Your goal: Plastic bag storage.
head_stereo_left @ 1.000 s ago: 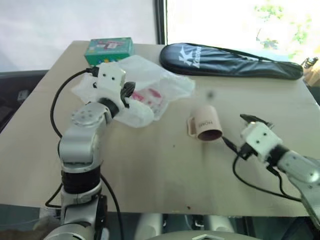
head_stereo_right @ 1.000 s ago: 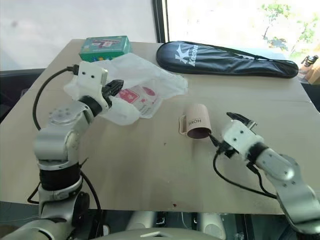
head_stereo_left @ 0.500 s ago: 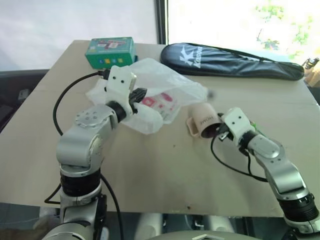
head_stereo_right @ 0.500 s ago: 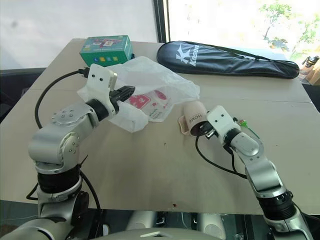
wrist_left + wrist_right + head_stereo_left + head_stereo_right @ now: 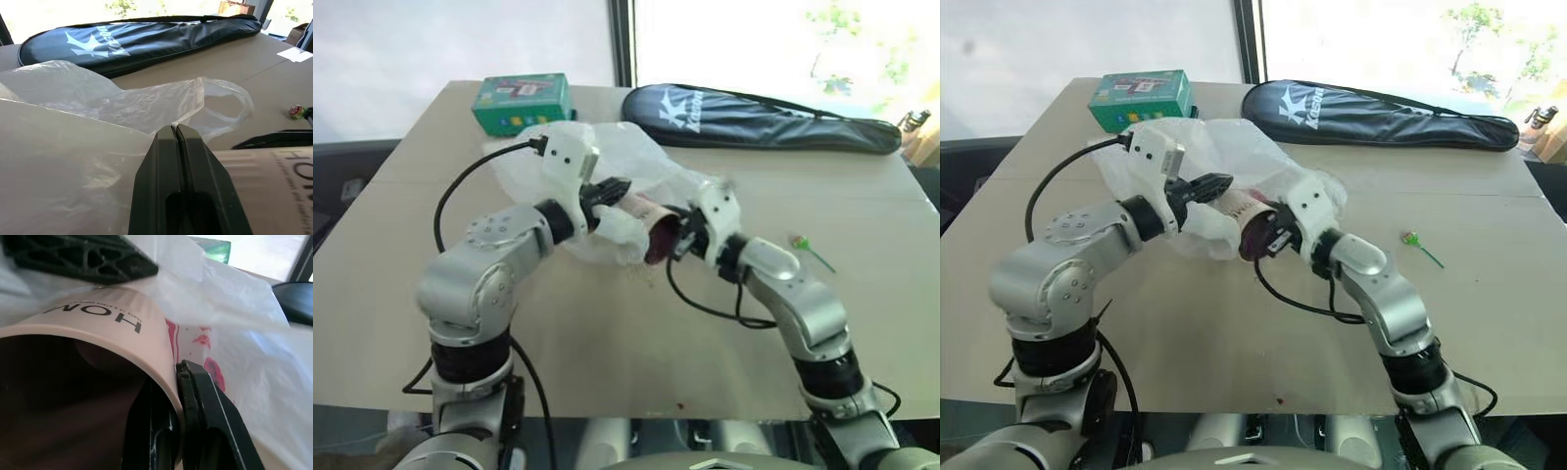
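The plastic bag (image 5: 641, 166), thin and translucent white with red print, is bunched at the table's middle left. My left gripper (image 5: 615, 186) is shut on a fold of the bag (image 5: 73, 147), its fingertips (image 5: 168, 134) pressed together. The pink mug (image 5: 1252, 230) lies on its side, its dark mouth facing me, pressed against the bag just right of the left gripper. My right gripper (image 5: 680, 235) is shut on the mug's rim (image 5: 168, 377), one finger (image 5: 205, 401) outside the wall and one inside. The mug's wall (image 5: 274, 176) sits right beside the left fingers.
A long black racket cover (image 5: 764, 122) lies across the far right of the table (image 5: 607, 343). A green box (image 5: 519, 98) stands at the far left corner. A small green and red item (image 5: 800, 243) lies on the table to the right of my right arm.
My right gripper closed on the mug's rim and carried the mug left against the bag. My left gripper shifted a little right with the bag.
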Motion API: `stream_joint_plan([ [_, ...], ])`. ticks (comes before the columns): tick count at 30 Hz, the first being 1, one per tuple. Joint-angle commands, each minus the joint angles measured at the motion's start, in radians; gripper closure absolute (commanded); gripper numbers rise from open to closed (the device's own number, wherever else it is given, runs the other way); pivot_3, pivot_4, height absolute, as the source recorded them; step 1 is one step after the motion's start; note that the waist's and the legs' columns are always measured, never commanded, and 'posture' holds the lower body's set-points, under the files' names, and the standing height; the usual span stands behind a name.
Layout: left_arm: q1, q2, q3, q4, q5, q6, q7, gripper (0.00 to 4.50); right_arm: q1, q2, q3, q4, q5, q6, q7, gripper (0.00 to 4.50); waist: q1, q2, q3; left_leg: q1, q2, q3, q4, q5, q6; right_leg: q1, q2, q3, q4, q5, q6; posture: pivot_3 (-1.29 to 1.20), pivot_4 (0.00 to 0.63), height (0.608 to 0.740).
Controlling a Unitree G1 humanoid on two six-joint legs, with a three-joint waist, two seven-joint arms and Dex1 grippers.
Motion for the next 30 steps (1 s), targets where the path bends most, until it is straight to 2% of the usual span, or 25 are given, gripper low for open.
stream_joint_plan([
  [1,0.009,0.017,0.021,-0.061,-0.049,0.013,-0.005,4.5,-0.05,0.026,-0.008,0.055,0.01,-0.034,0.003,4.45,-0.002,0.0,0.0,0.0,0.0,0.0,0.0,0.0,0.0,0.0,0.0,0.0,0.0,0.0,0.0,0.0,0.15,0.74],
  [7,0.063,0.058,0.045,-0.12,-0.13,0.074,-0.014,4.5,-0.164,0.098,-0.106,0.311,-0.037,-0.096,-0.135,4.45,-0.01,0.0,0.0,0.0,0.0,0.0,0.0,0.0,0.0,0.0,0.0,0.0,0.001,0.0,0.0,0.0,0.15,0.74],
  [13,0.107,0.107,0.047,-0.141,-0.18,0.085,-0.02,4.5,-0.199,0.119,-0.167,0.37,-0.035,-0.116,-0.179,4.45,-0.01,0.001,0.001,0.0,0.0,0.0,-0.001,0.0,0.0,-0.001,-0.001,0.0,0.001,0.0,0.0,0.0,0.15,0.74],
  [16,0.103,0.099,0.037,-0.131,-0.18,0.067,0.003,4.5,-0.226,0.138,-0.157,0.431,-0.057,-0.147,-0.204,4.45,-0.01,0.001,0.001,0.0,0.0,0.0,-0.001,0.0,0.0,-0.001,-0.001,0.0,0.0,0.0,0.0,0.0,0.15,0.74],
  [19,0.083,0.058,0.032,-0.121,-0.192,0.066,0.033,4.5,-0.275,0.236,-0.103,0.575,-0.069,-0.238,-0.191,4.45,-0.015,0.001,0.001,0.0,0.0,0.0,-0.002,0.0,-0.001,-0.001,-0.001,0.0,0.0,0.0,0.0,0.0,0.15,0.74],
  [20,0.08,0.049,0.028,-0.124,-0.196,0.066,0.041,4.5,-0.288,0.274,-0.088,0.618,-0.044,-0.253,-0.137,4.45,-0.018,0.001,0.001,0.0,0.0,0.001,-0.002,0.001,-0.001,-0.001,0.0,0.001,0.0,0.0,-0.001,0.0,0.15,0.74],
  [22,0.081,0.027,0.025,-0.132,-0.197,0.063,0.061,4.5,-0.326,0.334,-0.035,0.736,-0.066,-0.327,-0.075,3.73,-0.028,0.001,0.001,0.001,0.0,0.0,-0.003,0.001,-0.002,-0.001,0.0,0.001,0.0,0.0,-0.001,0.0,0.15,0.74],
  [24,0.09,-0.007,0.041,-0.14,-0.205,0.063,0.088,4.5,-0.347,0.363,-0.025,0.799,-0.077,-0.37,-0.072,3.02,-0.024,0.001,0.001,0.001,0.0,0.0,-0.006,0.001,-0.002,-0.001,0.0,0.001,0.0,0.001,-0.001,0.0,0.15,0.74],
  [25,0.094,-0.021,0.051,-0.141,-0.21,0.065,0.099,4.5,-0.352,0.359,-0.026,0.802,-0.08,-0.385,-0.085,2.44,-0.021,0.001,0.001,0.001,-0.001,-0.001,-0.006,0.001,-0.002,-0.001,-0.001,0.0,0.0,0.001,-0.001,0.0,0.15,0.74],
  [26,0.1,-0.024,0.057,-0.143,-0.213,0.063,0.104,4.5,-0.353,0.347,-0.02,0.797,-0.095,-0.403,-0.103,2.1,-0.017,0.001,0.002,0.0,-0.001,-0.001,-0.005,0.001,-0.002,-0.001,-0.001,-0.001,-0.001,0.001,-0.001,0.0,0.15,0.74],
  [29,0.103,-0.039,0.065,-0.127,-0.213,0.052,0.118,4.5,-0.306,0.265,-0.023,0.676,-0.121,-0.387,-0.113,0.61,-0.012,0.001,0.002,-0.001,-0.001,-0.001,-0.005,0.001,-0.002,-0.001,-0.002,-0.001,-0.002,0.001,-0.001,0.0,0.15,0.74],
  [30,0.103,-0.038,0.059,-0.118,-0.203,0.04,0.121,4.5,-0.286,0.236,-0.03,0.625,-0.119,-0.369,-0.1,0.61,-0.011,0.001,0.002,-0.001,-0.001,-0.002,-0.006,0.001,-0.002,-0.002,-0.002,-0.001,-0.002,0.001,-0.001,0.0,0.15,0.74],
])
